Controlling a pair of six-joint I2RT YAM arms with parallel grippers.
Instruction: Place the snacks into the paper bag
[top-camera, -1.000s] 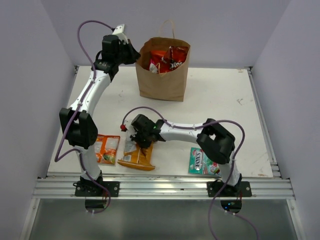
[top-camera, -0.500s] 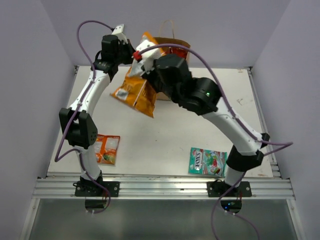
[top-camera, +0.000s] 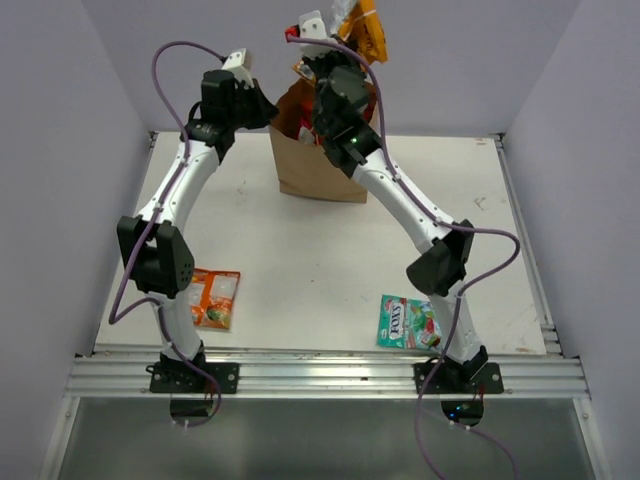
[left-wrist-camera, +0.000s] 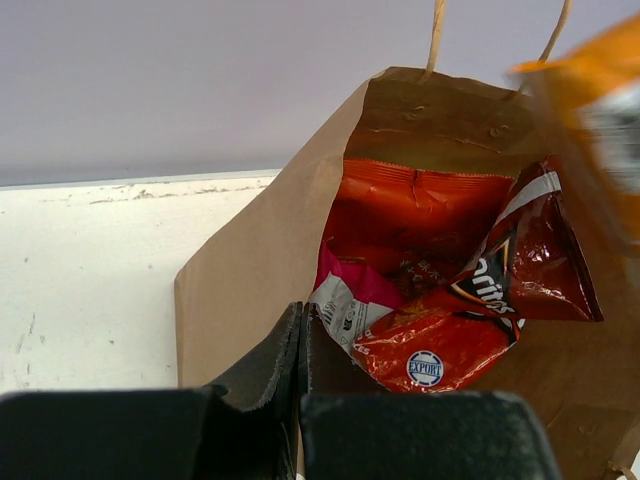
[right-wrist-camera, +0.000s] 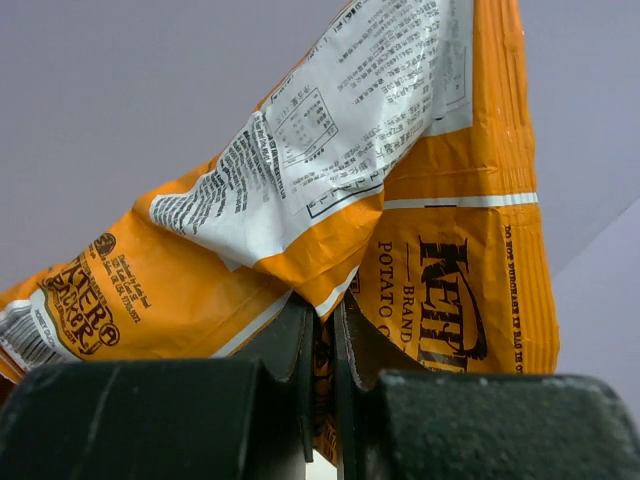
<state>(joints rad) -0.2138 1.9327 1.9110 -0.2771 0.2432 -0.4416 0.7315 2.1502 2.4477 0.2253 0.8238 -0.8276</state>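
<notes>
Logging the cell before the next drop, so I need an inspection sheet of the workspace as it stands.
Surface: white table, lightly scuffed.
Job's things: paper bag upright at the far side, holding a red packet, Doritos packet and pink-silver packet; small orange packet and teal-green packet lie near the front edge; Kettle chips packet is held above the bag.
Clutter: nothing seen.
Grippers: left gripper, jaws shut on the bag's rim; right gripper, jaws shut on the Kettle chips packet.
Cables: purple cables loop along both arms; none seen snagged.
Surroundings: lilac walls; aluminium rail at the near edge.
</notes>
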